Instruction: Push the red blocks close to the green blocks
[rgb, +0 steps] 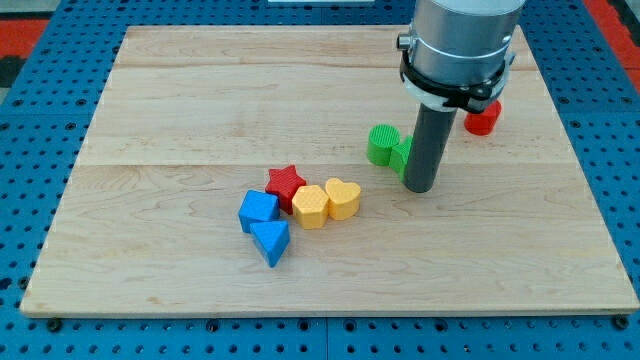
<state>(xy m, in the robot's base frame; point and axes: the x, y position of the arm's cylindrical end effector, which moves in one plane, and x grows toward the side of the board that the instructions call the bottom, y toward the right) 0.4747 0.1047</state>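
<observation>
My tip (419, 187) rests on the board just right of and below two green blocks. One green block (382, 144) is a round cylinder. The second green block (401, 154) is partly hidden behind the rod, so its shape is unclear. A red star block (286, 183) lies to the left of the greens, touching a cluster of other blocks. A second red block (482, 118) sits at the view's upper right, partly hidden by the arm's body.
A yellow hexagon block (311, 206) and a yellow heart block (343, 198) touch the red star. A blue block (259, 210) and a blue triangle block (271, 241) lie below left. The wooden board (150, 120) sits on a blue pegboard surround.
</observation>
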